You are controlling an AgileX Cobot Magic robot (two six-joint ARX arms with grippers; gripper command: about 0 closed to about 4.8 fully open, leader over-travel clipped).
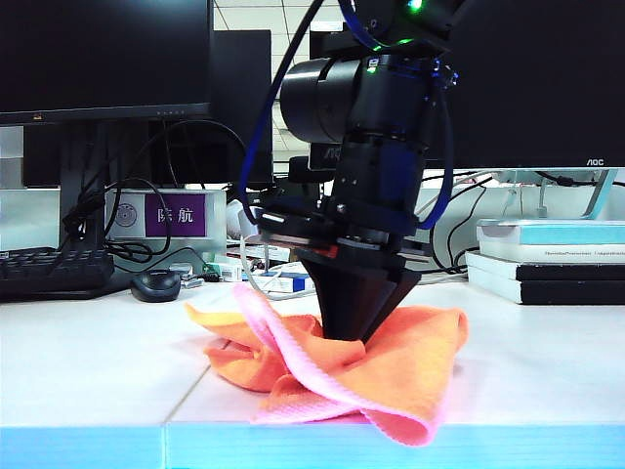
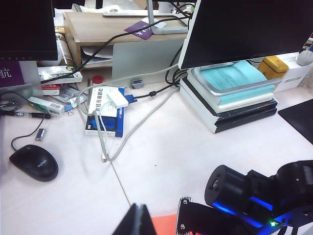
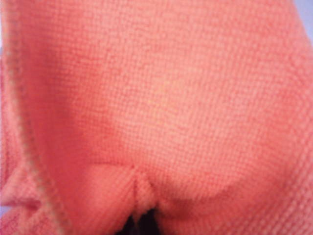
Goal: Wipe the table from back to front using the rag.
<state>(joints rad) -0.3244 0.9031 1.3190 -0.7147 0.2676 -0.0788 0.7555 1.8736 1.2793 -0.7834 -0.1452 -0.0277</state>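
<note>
Nearest to us runs the light blue front edge of the table (image 1: 88, 447), with a thin seam crossing the white top between two panels. Just behind that edge lies the rag (image 1: 391, 376), a crumpled orange heap with a pink underside folded up on its left side; one corner droops slightly over the edge. Our right gripper (image 1: 354, 332) points straight down into the middle of the heap, its dark fingers drawn together to a narrow tip and pinching a fold of the cloth. In the right wrist view the rag (image 3: 161, 107) fills nearly everything, and we see it puckered into a crease where the fingers bite.

Our left gripper (image 2: 139, 223) shows only as a dark tip in its own wrist view, hanging above the table (image 2: 161, 152) beside the right arm's black housing; its fingers are pressed together with nothing between them. A sliver of the rag (image 2: 164, 224) shows just next to it.

Farther back we see a black mouse (image 1: 156, 285), a keyboard (image 1: 54, 272) and loose cables. A stack of books (image 1: 552, 259) sits on the right, and dark monitors (image 1: 103, 54) stand at the back.
</note>
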